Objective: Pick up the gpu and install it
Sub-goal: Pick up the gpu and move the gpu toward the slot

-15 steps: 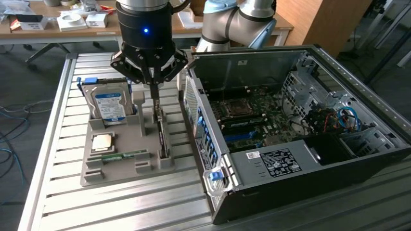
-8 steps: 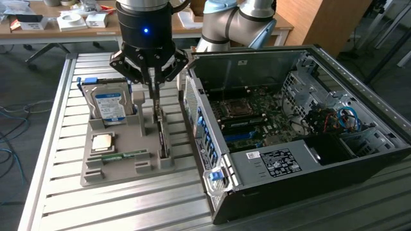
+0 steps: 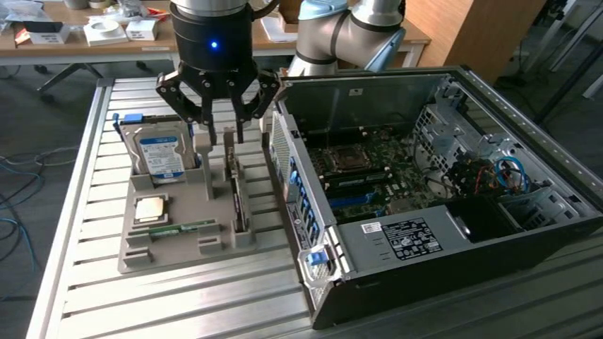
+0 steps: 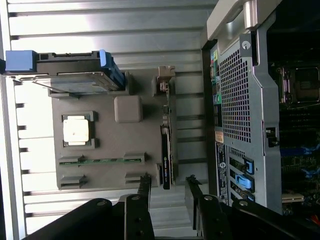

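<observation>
The gpu is a thin dark card standing on its edge in a slot of the grey holder tray. In the wrist view the gpu appears edge-on, with its silver bracket at one end. My gripper hangs well above the tray over about the card's middle, open, with nothing between its fingers. In the wrist view my gripper has its two black fingers standing apart on either side of the card's line, clear of it.
The tray also holds a silver hard drive with blue rails, a processor chip and a green memory stick. The open computer case with its motherboard lies close on the exterior view's right. All rest on a slatted metal table.
</observation>
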{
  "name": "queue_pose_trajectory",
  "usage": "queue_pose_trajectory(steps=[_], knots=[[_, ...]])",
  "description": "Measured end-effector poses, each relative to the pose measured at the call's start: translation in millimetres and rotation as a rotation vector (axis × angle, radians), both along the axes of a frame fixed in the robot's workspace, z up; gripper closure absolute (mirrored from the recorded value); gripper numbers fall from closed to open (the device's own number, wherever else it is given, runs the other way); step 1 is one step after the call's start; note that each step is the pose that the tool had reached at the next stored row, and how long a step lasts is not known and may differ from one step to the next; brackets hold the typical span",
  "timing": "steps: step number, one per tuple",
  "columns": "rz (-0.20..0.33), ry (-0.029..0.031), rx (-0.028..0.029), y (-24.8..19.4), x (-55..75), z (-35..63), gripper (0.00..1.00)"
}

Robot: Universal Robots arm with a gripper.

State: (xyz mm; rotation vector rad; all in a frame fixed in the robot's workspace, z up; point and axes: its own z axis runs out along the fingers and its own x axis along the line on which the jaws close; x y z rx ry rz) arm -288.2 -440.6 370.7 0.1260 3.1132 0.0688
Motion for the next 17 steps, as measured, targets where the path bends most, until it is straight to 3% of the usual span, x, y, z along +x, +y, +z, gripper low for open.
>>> queue_pose_trajectory(steps=[4,17], knots=[[0.0,-0.0001,0.0023,0.0,-0.1,-2.2,0.58],[0.0,0.0,0.0376,0.0,0.0,-23.9,0.58]])
